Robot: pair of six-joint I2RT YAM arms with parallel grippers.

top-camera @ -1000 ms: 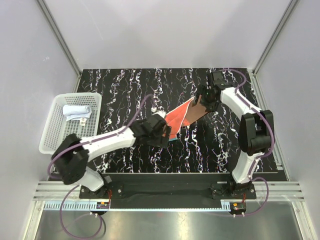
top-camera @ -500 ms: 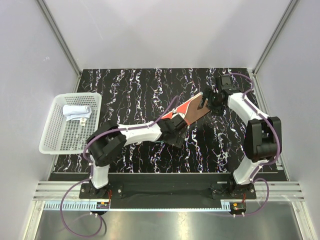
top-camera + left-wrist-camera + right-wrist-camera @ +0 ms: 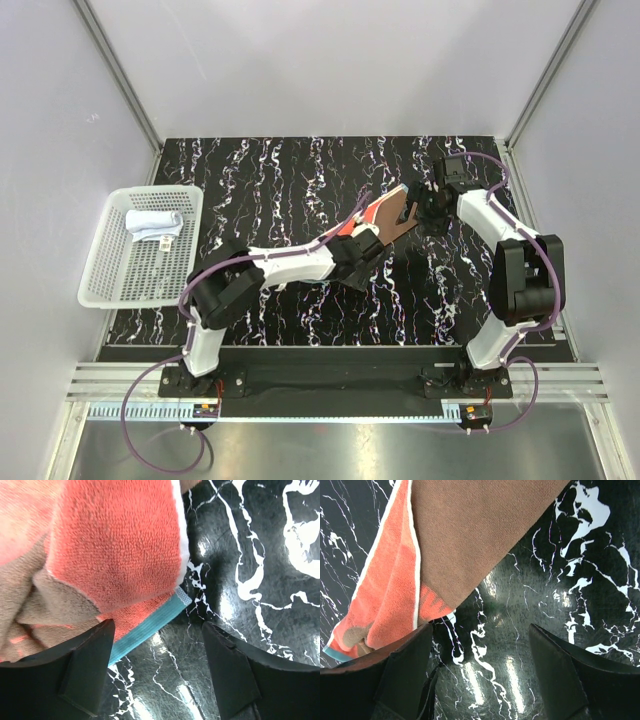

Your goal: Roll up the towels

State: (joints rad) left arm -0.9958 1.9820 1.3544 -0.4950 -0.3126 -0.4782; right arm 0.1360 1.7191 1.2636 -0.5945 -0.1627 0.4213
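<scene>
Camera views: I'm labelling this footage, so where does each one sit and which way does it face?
Top external: above and behind the arm bases, facing down on the table; both arms show whole.
Left wrist: on the left arm, looking past the left tool at the teal edge of the rust-brown towel.
Right wrist: on the right arm, looking past the right tool at its brown side.
Shared: both wrist views show that towel.

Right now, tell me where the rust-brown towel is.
In the top view, the rust-brown towel sits right of centre over the table, diagonally between the left fingers at its near-left end and the right fingers at its far-right end.
</scene>
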